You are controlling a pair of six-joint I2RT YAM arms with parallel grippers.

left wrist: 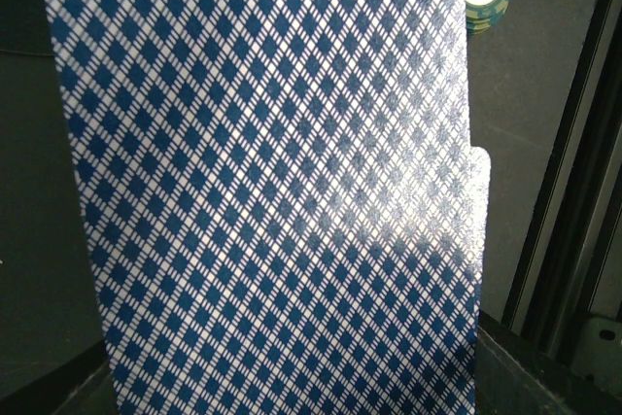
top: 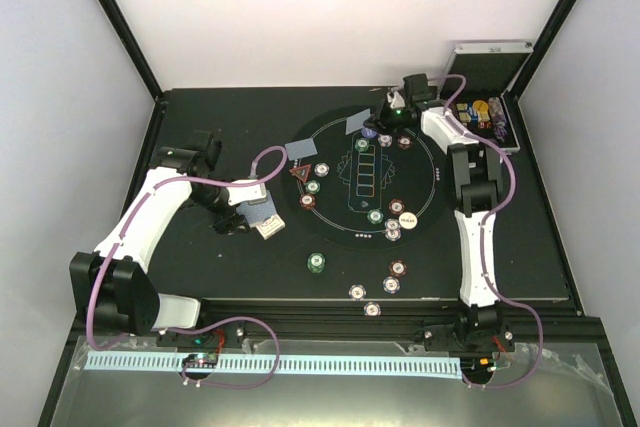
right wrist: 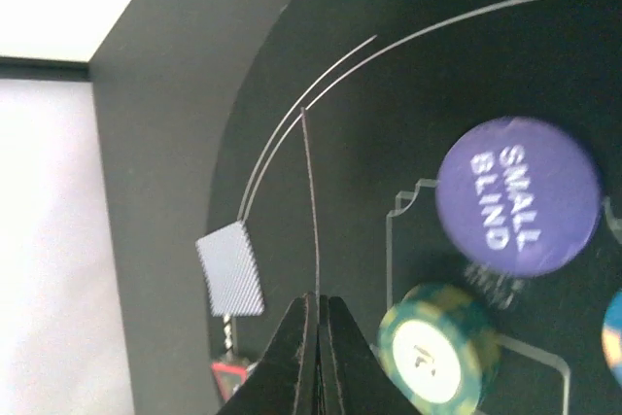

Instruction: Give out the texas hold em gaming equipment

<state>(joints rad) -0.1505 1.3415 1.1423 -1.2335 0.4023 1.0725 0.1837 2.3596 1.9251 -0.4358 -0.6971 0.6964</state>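
At the far rim of the round mat (top: 340, 219), the right gripper (right wrist: 317, 310) has its jaws pinched shut on one card (right wrist: 310, 201), seen edge-on. Let go at that tilt, it could flip or slide onto the small-blind disc (right wrist: 515, 196). Left of the mat, the left gripper (top: 258, 219) has its jaws clamped on the deck (left wrist: 262, 191), whose offset cards might fan out. Chips (top: 317, 263) dot the black surface (top: 240, 272) near the mat, and white walls (top: 330, 7) enclose it.

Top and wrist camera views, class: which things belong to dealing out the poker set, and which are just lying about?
Belong: blue-diamond-backed playing cards; green round poker chip; purple round small-blind disc; white round button; red triangular marker; silver metal case of chip rolls.
Lying about: pale notched strip along the near edge.
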